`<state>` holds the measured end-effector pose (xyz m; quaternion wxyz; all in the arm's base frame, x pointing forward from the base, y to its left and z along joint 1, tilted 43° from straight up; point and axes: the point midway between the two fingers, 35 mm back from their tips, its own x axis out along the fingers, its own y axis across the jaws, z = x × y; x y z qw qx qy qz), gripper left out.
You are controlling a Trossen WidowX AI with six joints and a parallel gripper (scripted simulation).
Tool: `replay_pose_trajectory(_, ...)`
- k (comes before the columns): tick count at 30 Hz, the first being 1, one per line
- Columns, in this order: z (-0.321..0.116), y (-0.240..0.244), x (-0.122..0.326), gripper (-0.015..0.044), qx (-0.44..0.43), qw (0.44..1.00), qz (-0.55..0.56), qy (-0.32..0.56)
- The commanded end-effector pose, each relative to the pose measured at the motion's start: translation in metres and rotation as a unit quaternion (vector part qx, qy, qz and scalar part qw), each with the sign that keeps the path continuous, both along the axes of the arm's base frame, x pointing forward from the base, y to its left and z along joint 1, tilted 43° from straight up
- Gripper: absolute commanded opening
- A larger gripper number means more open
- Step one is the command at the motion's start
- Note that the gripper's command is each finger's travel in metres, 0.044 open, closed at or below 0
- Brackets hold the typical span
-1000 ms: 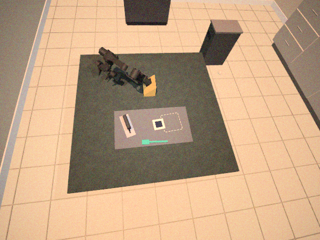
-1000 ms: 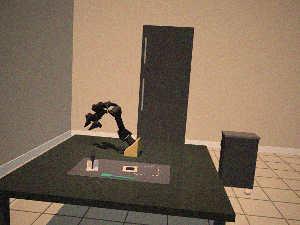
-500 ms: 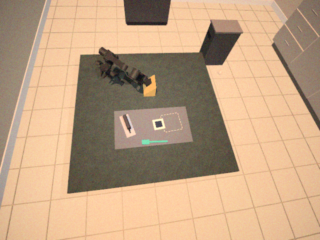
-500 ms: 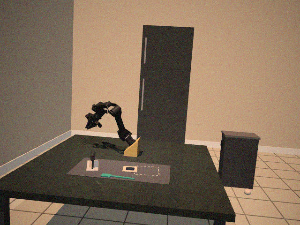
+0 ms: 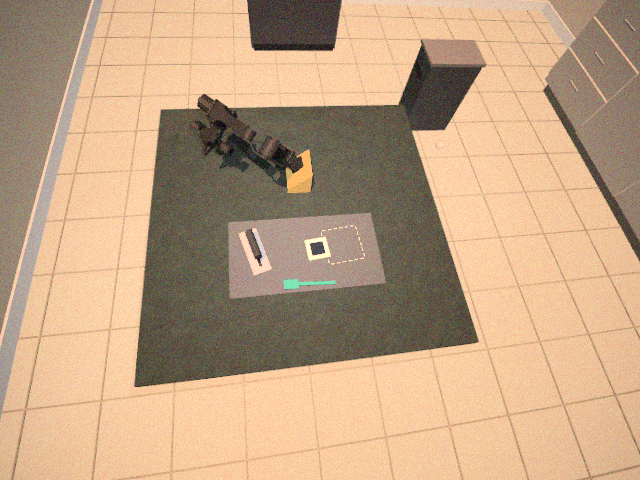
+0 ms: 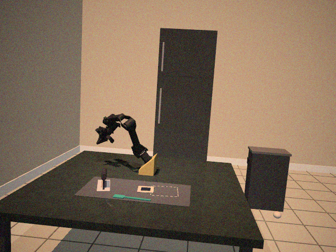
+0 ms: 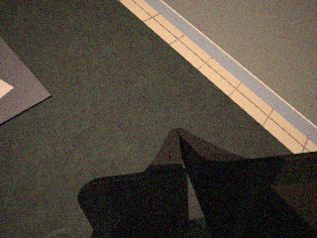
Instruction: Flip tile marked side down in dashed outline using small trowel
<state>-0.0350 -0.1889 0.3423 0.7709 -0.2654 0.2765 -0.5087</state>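
Observation:
My gripper (image 5: 206, 152) (image 6: 97, 142) (image 7: 175, 133) is shut and empty, high above the far left of the table, well away from the tools and tile. The cream tile (image 5: 317, 248) (image 6: 145, 189) lies flat with its dark marked square up, just left of the dashed outline (image 5: 356, 225) (image 6: 178, 187) and overlapping its left edge. A dark-handled tool (image 5: 253, 242) (image 6: 103, 174), which looks like the trowel, rests on a pale base at the mat's left, handle raised. A teal long-handled tool (image 5: 291, 284) (image 6: 118, 196) lies along the mat's front edge.
The grey mat (image 5: 279, 227) (image 6: 181, 201) lies on the dark table (image 5: 310, 330) (image 6: 211, 217). A yellow wedge (image 5: 299, 183) (image 6: 147, 170) stands at the arm's base, behind the mat. A cabinet (image 5: 444, 93) (image 6: 265, 181) stands on the floor beyond the table's right side.

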Motion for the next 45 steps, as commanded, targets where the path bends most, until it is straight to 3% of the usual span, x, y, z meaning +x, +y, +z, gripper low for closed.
replay_pose_trajectory(1,0.0000,0.0000,0.0000,0.0000,0.000,1.000,0.000,0.000)
replay_pose_trajectory(3,0.0000,0.0000,0.0000,0.0000,0.000,1.000,0.000,0.000)
replay_pose_trajectory(7,0.0000,0.0000,0.0000,0.0100,0.000,1.000,0.000,0.000)
replay_pose_trajectory(28,0.0000,0.0000,0.0000,0.0100,0.000,1.000,0.000,0.000)
replay_pose_trajectory(32,0.0000,0.0000,0.0000,0.0000,0.000,1.000,0.000,0.000)
replay_pose_trajectory(45,0.0000,0.0000,0.0000,0.0000,0.000,1.000,0.000,0.000)
